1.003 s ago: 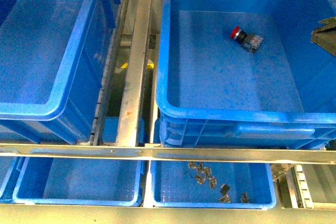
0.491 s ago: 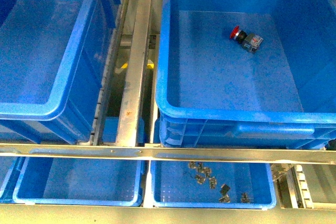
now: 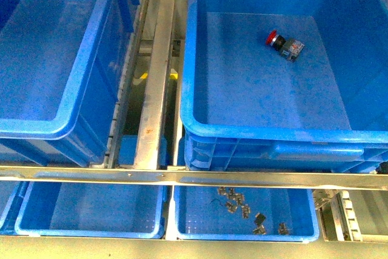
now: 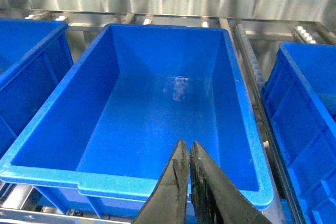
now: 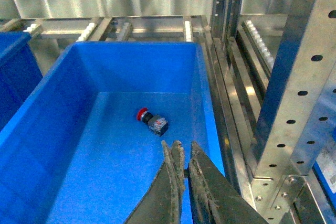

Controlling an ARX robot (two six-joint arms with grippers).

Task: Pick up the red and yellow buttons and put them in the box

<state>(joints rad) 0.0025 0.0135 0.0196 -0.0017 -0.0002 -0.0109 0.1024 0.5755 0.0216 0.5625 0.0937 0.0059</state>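
steel rails and racking run between blue plastic bins here; no bench, only the frame. the box (image 3: 267, 133) is my landmark. a second ago a dark bit of my right arm showed at the box's right wall in the front view; now it is gone from there, and the red button (image 3: 282, 43) lies where it lay, on the box floor toward the far right corner. i take that as one button delivered and my arm clear of it, so i judge the next job is finding another.

my right pincer (image 5: 182, 145) hangs above the box's near end, fingers pressed almost together and pinching nothing. my left pincer (image 4: 187, 145) is pressed together too, gripping nothing, above the near rim of a deep bin (image 4: 121, 184) in which i see nothing.

the count: one red button, no yellow one in sight, two deep bins in the front view, two shallow trays (image 3: 91, 233) below the box, and a scatter of small metal parts (image 3: 233, 201) in the tray right under it, too small to count surely.
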